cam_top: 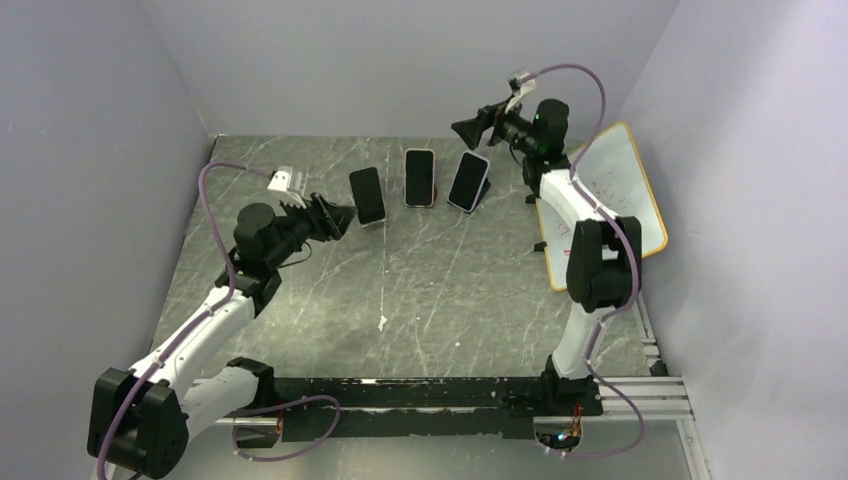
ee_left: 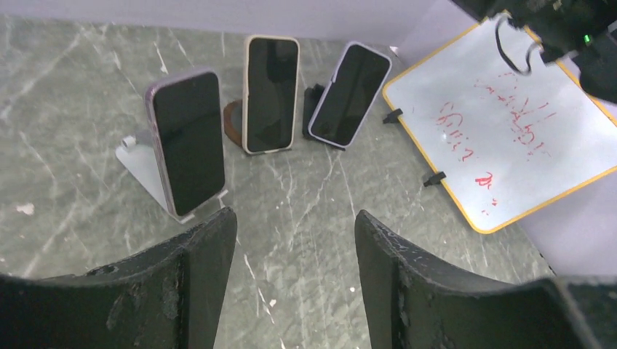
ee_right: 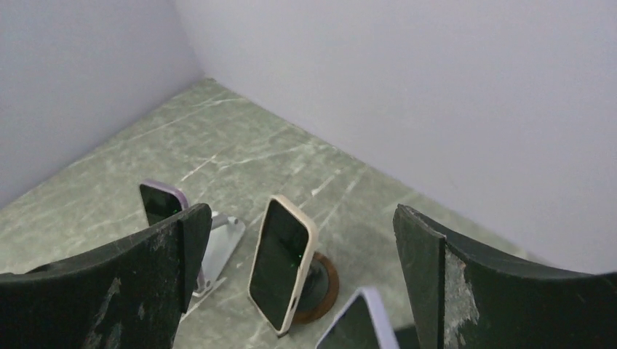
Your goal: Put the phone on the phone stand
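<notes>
Three phones lean upright on stands in a row at the back of the table. A purple-cased phone rests on a silver stand. A cream-cased phone rests on a round brown-based stand. A lavender-cased phone rests on a black stand. My left gripper is open and empty, just near of the purple phone. My right gripper is open and empty, raised above and behind the lavender phone.
A whiteboard with a yellow frame and red scribbles leans at the right wall. Grey walls close the back and sides. A black rail runs along the near edge by the arm bases.
</notes>
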